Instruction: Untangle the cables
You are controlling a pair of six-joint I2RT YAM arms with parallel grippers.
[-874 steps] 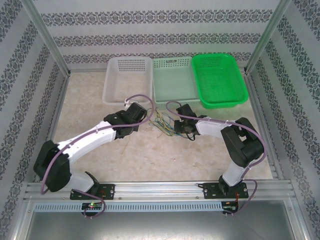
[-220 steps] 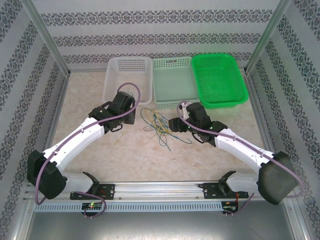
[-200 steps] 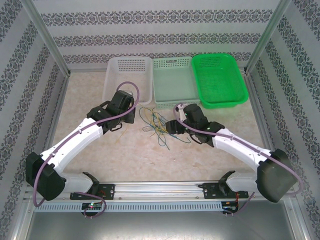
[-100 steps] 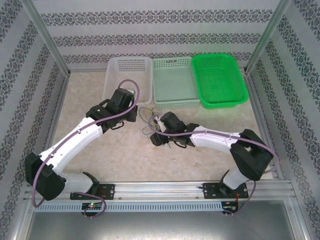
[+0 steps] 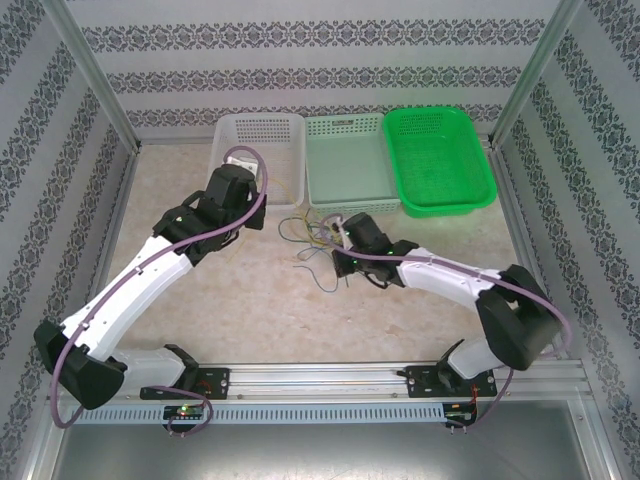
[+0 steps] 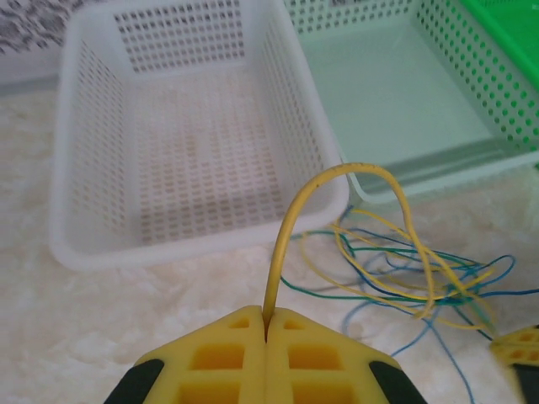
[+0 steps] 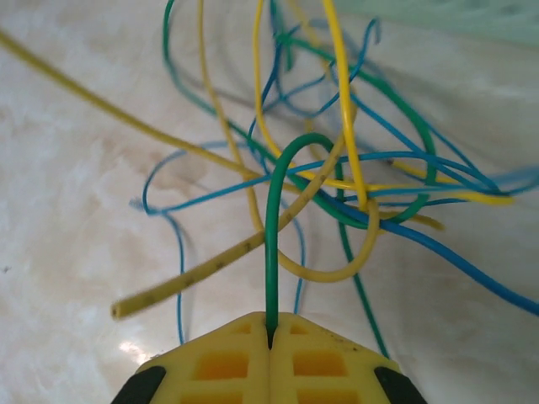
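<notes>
White arms (image 5: pixel 445 283), black joints (image 5: pixel 515 322), purple cables (image 5: pixel 263 188), yellow fingers (image 6: pixel 210 358).

The top camera looks down from high behind the near edge across the whole table (image 5: pixel 300 320), while of the 2 wrist cameras the right one sits low and very close and the left one higher, both facing the same tangle of cables (image 5: pixel 315 240), the left one also taking in the white basket (image 6: pixel 168 248).

table (image 5: pixel 220 300) (pale marble) | on it: three baskets (image 5: pixel 345 125), cables (image 7: pixel 360 200)
</notes>
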